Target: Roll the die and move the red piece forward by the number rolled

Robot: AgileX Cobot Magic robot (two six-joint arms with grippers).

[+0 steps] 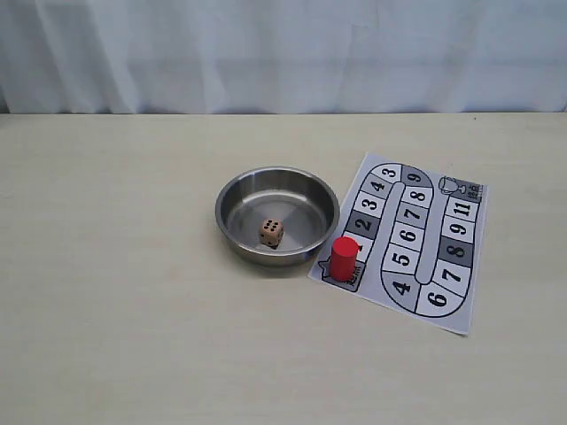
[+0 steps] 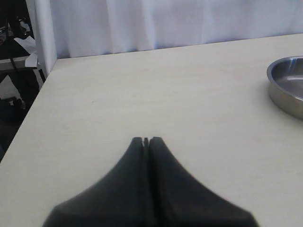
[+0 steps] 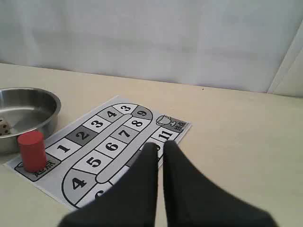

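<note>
The die (image 1: 271, 233) lies inside a round steel bowl (image 1: 277, 170) at the table's middle, several dark pips on its top face. The red piece (image 1: 345, 258) stands upright on the start square at the near left corner of the numbered paper board (image 1: 403, 259), just right of the bowl. Neither gripper shows in the exterior view. In the left wrist view my left gripper (image 2: 146, 140) is shut and empty above bare table, the bowl (image 2: 284, 99) off to one side. My right gripper (image 3: 161, 145) is shut and empty short of the board (image 3: 111, 146); the red piece (image 3: 31, 150) and die (image 3: 4, 126) lie beyond it.
A pale curtain (image 1: 283, 53) hangs behind the table's far edge. The light wooden tabletop (image 1: 106, 292) spreads wide to the left of the bowl and in front of it. In the left wrist view the table's side edge (image 2: 28, 109) drops off to dark clutter.
</note>
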